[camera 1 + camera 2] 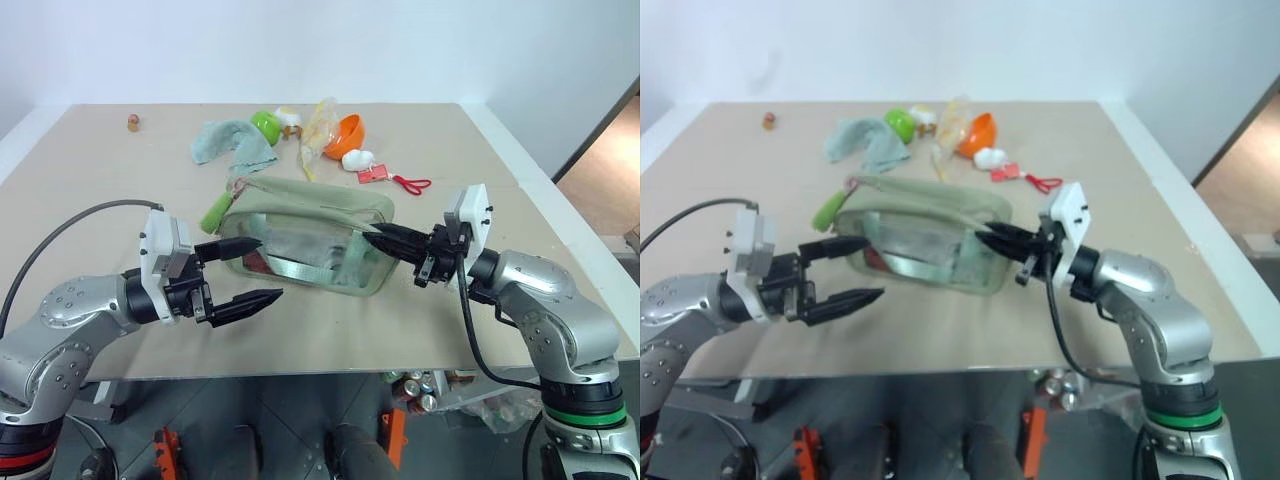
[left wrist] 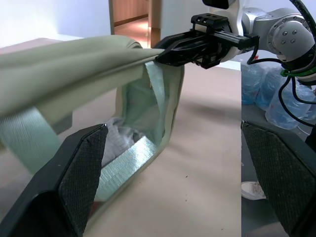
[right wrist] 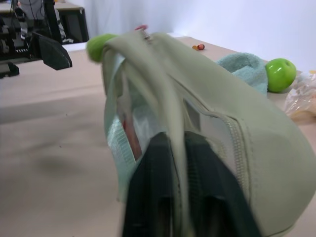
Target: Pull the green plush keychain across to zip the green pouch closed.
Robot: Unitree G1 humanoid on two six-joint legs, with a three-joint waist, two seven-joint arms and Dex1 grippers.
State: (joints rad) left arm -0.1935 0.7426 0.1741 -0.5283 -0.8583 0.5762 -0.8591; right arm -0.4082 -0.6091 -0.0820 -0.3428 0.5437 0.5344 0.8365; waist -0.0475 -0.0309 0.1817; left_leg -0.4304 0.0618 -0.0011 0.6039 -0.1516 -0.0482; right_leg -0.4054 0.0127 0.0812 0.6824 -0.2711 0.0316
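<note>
From the head views, your right gripper (image 1: 385, 240) points level, clenched on the green pouch (image 1: 300, 215) end. Your left gripper (image 1: 245, 272) hangs released, the green plush keychain (image 1: 215, 211) just beyond its upper finger. In the right wrist view, pouch fabric sits pinched between your jaws.
</note>
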